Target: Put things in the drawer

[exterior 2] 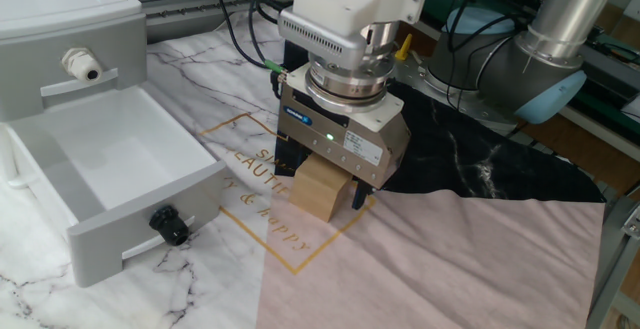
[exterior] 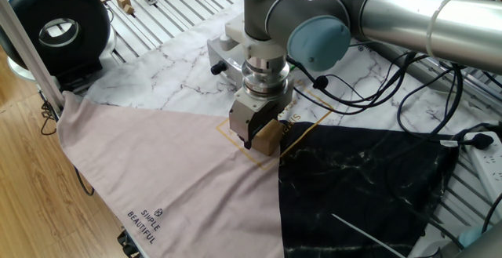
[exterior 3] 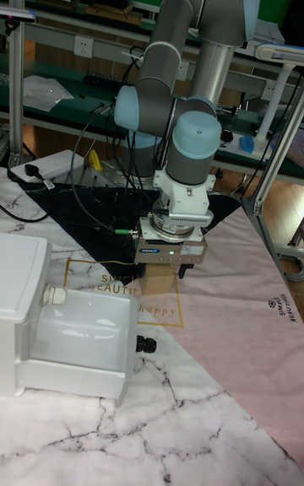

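Observation:
The small tan cube rests on the cloth inside a gold printed square, also visible in the one fixed view as the cube and in the tall view as the cube. My gripper points straight down over it, black fingers pressed against its two sides, shut on it. The white drawer stands pulled open and empty to the cube's left, its black knob facing forward. It belongs to the white cabinet. In the tall view the drawer lies left of and below the gripper.
A marble, pink and black cloth covers the table. A black round device sits at the far left corner. Cables trail behind the arm, and a power strip lies at the right edge.

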Controlling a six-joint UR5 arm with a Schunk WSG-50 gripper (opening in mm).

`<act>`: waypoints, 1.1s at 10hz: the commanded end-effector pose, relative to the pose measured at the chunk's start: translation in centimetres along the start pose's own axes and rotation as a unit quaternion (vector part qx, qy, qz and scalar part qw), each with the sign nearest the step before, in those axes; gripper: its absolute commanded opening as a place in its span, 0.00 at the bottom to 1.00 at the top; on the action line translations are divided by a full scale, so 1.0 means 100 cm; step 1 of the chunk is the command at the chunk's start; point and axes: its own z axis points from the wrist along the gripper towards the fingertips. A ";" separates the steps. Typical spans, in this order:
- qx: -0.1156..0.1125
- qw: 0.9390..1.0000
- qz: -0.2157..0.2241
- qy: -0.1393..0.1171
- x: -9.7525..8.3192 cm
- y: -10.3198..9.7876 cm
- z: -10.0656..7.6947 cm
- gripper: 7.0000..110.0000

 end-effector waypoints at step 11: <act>0.042 0.981 -0.009 -0.189 -0.108 0.017 -0.163 0.00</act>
